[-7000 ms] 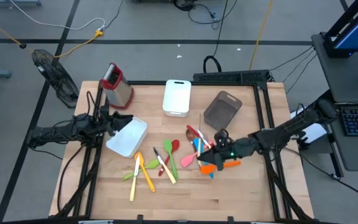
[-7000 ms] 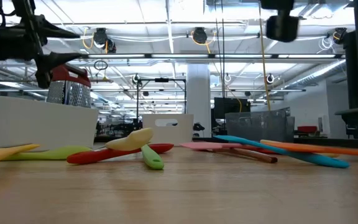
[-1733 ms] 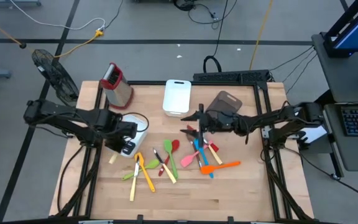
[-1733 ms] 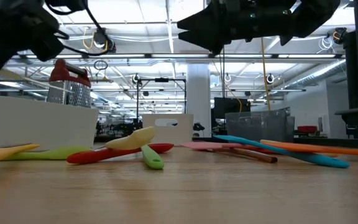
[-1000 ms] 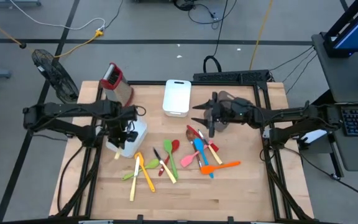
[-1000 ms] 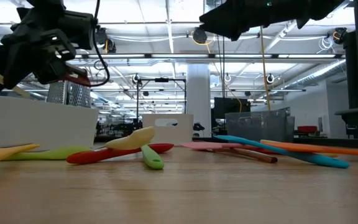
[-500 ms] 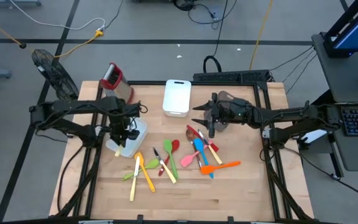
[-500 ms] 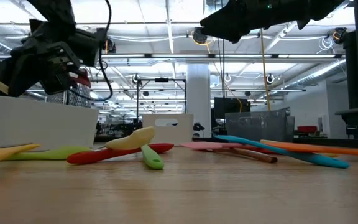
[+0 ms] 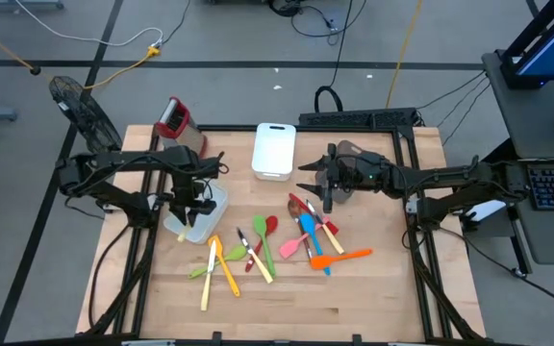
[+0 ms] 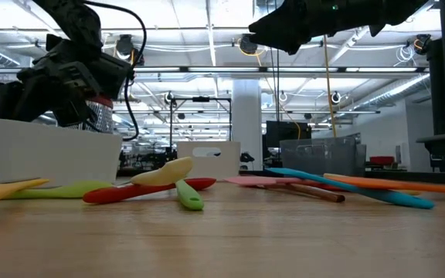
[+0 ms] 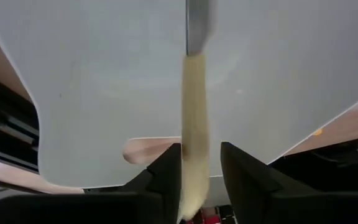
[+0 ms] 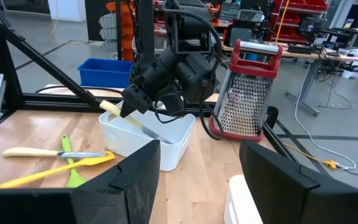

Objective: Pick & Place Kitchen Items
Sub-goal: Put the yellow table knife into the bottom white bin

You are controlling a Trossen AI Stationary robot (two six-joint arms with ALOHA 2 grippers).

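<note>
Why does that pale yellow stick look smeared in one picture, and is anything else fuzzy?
In the left wrist view the pale-yellow-handled utensil streaks between the left gripper fingers, motion-blurred, over the white bin. In the low view the near tabletop is soft and ceiling lights glare. The high view is evenly lit.

The left pincer (image 9: 192, 207) is above the white bin (image 9: 212, 209); the grater (image 9: 179, 130) crowds behind.

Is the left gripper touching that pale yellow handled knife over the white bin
Cannot tell. In the left wrist view the knife runs between the left gripper fingers, blurred, above the white bin.
</note>
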